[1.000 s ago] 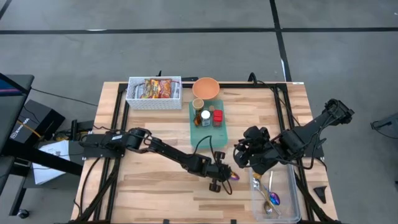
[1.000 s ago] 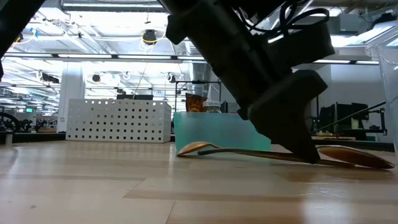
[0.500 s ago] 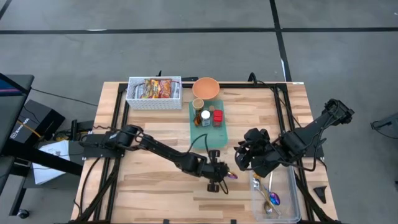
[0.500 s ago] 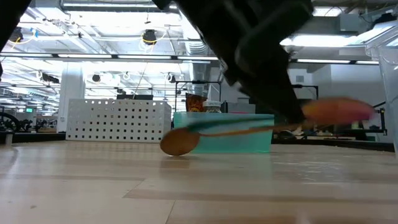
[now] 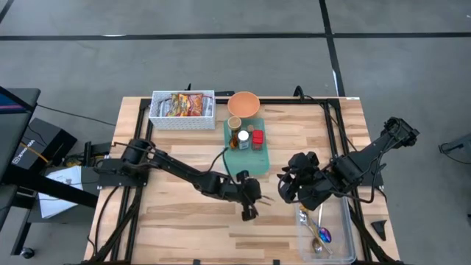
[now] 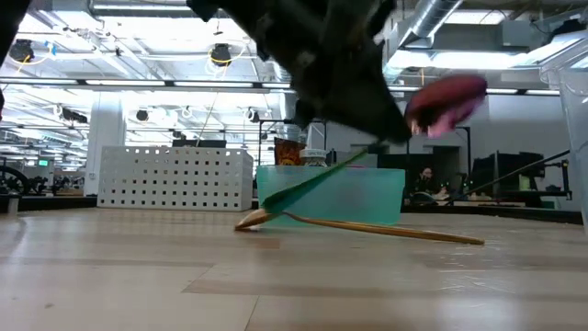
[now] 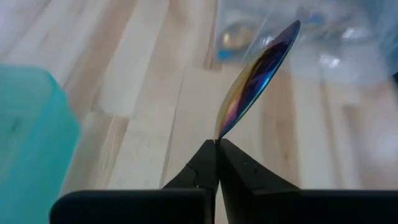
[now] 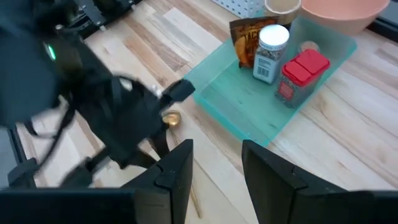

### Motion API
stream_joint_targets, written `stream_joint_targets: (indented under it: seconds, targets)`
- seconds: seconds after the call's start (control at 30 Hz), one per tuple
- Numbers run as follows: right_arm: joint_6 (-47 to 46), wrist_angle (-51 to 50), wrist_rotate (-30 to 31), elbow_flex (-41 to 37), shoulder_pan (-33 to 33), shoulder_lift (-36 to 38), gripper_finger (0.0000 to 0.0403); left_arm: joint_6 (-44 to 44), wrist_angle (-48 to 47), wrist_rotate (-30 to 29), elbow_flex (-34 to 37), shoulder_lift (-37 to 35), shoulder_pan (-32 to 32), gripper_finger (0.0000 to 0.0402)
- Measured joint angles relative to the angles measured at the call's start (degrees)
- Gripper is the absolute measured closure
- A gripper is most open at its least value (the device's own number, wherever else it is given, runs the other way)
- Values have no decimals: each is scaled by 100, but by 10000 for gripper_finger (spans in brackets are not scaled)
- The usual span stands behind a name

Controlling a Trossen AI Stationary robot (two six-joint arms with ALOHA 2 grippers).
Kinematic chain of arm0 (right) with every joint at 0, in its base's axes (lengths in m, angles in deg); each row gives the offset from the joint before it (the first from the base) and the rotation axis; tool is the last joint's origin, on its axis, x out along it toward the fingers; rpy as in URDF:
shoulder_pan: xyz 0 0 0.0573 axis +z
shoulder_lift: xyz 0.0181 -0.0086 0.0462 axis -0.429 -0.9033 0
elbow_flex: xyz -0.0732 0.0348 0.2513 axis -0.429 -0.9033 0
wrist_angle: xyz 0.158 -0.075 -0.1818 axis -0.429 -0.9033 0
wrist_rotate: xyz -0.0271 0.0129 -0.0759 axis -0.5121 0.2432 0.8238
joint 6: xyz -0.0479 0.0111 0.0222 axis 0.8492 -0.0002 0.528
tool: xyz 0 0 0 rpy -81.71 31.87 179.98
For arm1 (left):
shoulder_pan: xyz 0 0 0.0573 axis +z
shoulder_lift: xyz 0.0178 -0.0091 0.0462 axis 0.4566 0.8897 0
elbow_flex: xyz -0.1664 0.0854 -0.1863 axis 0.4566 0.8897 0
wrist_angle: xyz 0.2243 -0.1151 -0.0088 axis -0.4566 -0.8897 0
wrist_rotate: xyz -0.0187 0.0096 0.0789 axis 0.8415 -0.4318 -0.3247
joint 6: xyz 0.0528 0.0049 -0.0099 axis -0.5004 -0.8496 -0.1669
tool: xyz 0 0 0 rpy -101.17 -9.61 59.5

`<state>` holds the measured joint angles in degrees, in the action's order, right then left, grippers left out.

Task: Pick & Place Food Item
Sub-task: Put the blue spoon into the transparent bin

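Observation:
My left gripper (image 5: pixel 250 200) is near the table's middle front, shut on an iridescent purple spoon (image 6: pixel 446 99). The spoon's bowl (image 7: pixel 256 78) sticks out past the fingertips. A gold spoon (image 6: pixel 367 227) lies flat on the table below it; its bowl also shows in the right wrist view (image 8: pixel 171 118). My right gripper (image 8: pixel 216 174) is open and empty, right of the left one (image 5: pixel 291 188), its fingers pointing toward the teal tray. My left gripper pinches the iridescent spoon at its neck (image 7: pixel 217 138), just under the bowl, between its two fingertips. The bowl is raised and edge-on. In the low view the greenish handle (image 6: pixel 317 188) slants down toward the table; whether its end touches the table, I cannot tell.
A teal tray (image 5: pixel 259 157) holds jars and a small cup at the table's middle back. A white basket (image 5: pixel 182 121) with snack packs and an orange bowl (image 5: pixel 243 103) stand behind it. A clear bin (image 5: pixel 346 235) with several spoons is at the front right.
My left gripper has gone up and toward the table's left and far edge, still shut on the iridescent spoon. The spoon's bowl, which lay on the table, is lifted and the spoon has tipped, bowl end high. The gold spoon has shifted a little on the table.

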<state>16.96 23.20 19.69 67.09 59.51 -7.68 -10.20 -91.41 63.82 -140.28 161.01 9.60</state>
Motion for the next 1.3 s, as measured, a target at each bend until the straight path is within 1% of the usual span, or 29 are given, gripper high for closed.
stream_joint_targets:
  seconds: [0.13, 0.2, 0.3, 0.4, 0.47, 0.57, 0.7, 0.9, 0.97, 1.1, 1.2, 1.3]
  targets:
    - [446, 323, -2, 0, 0, 0, 269, 315, 104, 201, 9, -348, 80, 401]
    - [712, 539, -5, 0, 0, 0, 269, 630, 77, 422, 11, -500, 167, 401]
    - [1018, 734, -9, 0, 0, 0, 268, 1326, 113, 665, 13, -736, 349, 401]
    - [1088, 736, -6, 0, 0, 0, 262, 1786, 98, 753, 13, -963, 514, 401]
    - [1091, 676, 7, 0, -4, 0, 255, 1937, 98, 749, 13, -1106, 619, 401]
    - [1088, 511, 142, 0, -10, 3, 243, 1950, 99, 752, 9, -1252, 727, 401]
    - [1086, 351, 262, -2, -102, -2, 229, 1922, 112, 750, 9, -1275, 739, 401]
    - [1366, 281, 227, -2, -258, 0, 221, 1933, 100, 742, 9, -1262, 699, 401]
    - [1526, 275, 187, -2, -290, -7, 220, 1929, 212, 753, 9, -1258, 699, 401]
    - [1849, 275, -157, -1, -423, -8, 222, 1929, 309, 752, 6, -1257, 699, 401]
    - [1947, 284, -226, -2, -506, -9, 225, 1929, 410, 754, 6, -1254, 697, 401]
    - [1992, 280, -284, -2, -569, -11, 243, 1929, 427, 755, 6, -1252, 678, 401]
